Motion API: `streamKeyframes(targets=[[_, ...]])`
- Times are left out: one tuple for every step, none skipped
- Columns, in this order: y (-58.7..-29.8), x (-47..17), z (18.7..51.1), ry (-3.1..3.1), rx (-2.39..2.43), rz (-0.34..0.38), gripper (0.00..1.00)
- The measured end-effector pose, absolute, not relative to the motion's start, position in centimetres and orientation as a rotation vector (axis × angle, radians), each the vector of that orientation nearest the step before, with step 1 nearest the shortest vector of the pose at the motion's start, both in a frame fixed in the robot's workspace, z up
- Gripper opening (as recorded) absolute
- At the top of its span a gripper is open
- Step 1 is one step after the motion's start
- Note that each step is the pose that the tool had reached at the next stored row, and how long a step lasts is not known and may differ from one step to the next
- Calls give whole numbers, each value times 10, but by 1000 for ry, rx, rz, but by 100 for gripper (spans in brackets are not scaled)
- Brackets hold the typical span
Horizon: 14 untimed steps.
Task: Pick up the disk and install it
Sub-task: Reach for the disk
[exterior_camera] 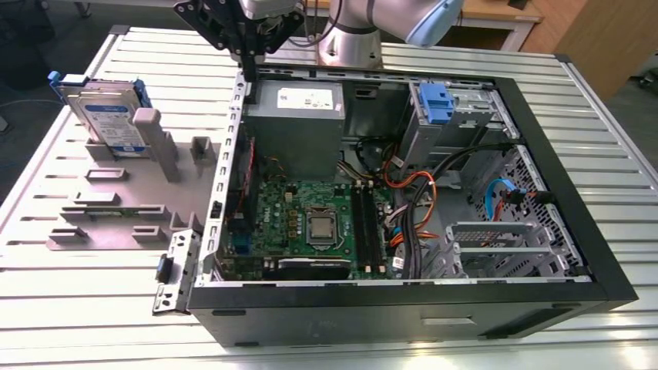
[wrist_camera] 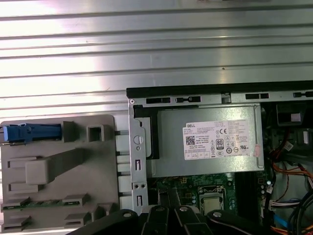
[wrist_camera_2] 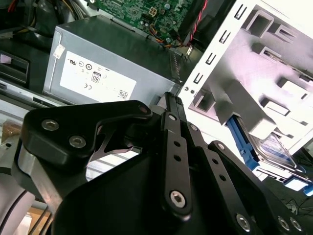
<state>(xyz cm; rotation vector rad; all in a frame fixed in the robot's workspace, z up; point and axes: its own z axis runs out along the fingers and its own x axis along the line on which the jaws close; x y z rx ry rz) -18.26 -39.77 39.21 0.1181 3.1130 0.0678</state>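
Note:
The disk (exterior_camera: 106, 116), a silver drive with a blue-and-white label in a blue carrier, stands on edge in a grey holder (exterior_camera: 123, 196) at the exterior view's left, outside the open computer case (exterior_camera: 411, 297). In the second wrist view the disk (wrist_camera_2: 274, 149) leans in the holder's slot, and the first wrist view catches its blue edge (wrist_camera: 29, 132). My gripper (exterior_camera: 246, 71) hangs above the case's wall nearest the holder, beside the power supply, well apart from the disk. Its fingers (wrist_camera_2: 169, 100) meet at the tips, shut on nothing.
A grey power supply with a white sticker (exterior_camera: 298, 104) sits inside the case just under the gripper. A blue latch piece (exterior_camera: 436, 104) sits in the drive bay at the far corner. Cables (exterior_camera: 411, 181) and the motherboard (exterior_camera: 308, 220) fill the case. The slatted metal table (exterior_camera: 575, 100) surrounds it.

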Motion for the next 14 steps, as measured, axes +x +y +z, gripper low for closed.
streamKeyframes(targets=[[-398, -183, 392, 3113, 118, 68, 11], [-398, -183, 392, 3113, 118, 68, 11], [-398, -183, 392, 3113, 118, 68, 11], [-398, -183, 392, 3113, 118, 68, 11], [-398, -184, 392, 3113, 118, 68, 11], [-398, -184, 392, 3113, 118, 68, 11], [-398, -184, 392, 3113, 118, 68, 11], [-398, -184, 392, 3113, 118, 68, 11], [-398, -184, 392, 3113, 118, 68, 11], [-398, -184, 392, 3113, 118, 68, 11], [-398, -184, 392, 3113, 118, 68, 11], [-398, -184, 392, 3113, 118, 68, 11], [-398, -185, 392, 3113, 118, 68, 11], [-398, -186, 392, 3113, 118, 68, 11]])
